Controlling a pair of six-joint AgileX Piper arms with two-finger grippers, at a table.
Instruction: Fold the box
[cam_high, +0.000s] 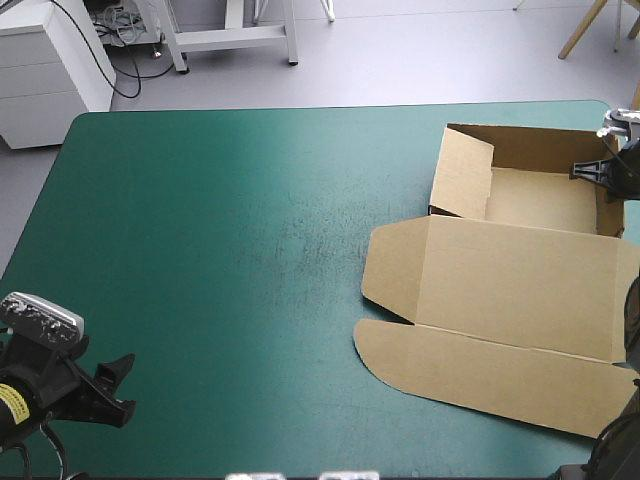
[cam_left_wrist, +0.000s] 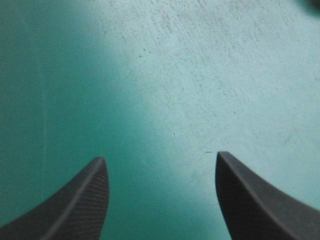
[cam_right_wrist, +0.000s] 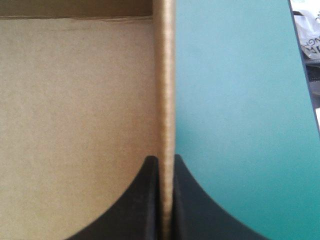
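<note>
The brown cardboard box (cam_high: 520, 285) is an open tray, lid flat; the right gripper (cam_right_wrist: 166, 159) pinches its wall, the left gripper (cam_left_wrist: 161, 156) is spread apart.

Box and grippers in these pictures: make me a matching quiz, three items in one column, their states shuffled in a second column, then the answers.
Column one:
1. left gripper
2. right gripper
3. box lid

Column two:
A. lies flat on the teal-green cover
B. jaws shut on an upright tray wall
C. jaws apart above bare cover

Pairs: 1-C, 2-B, 3-A
</note>
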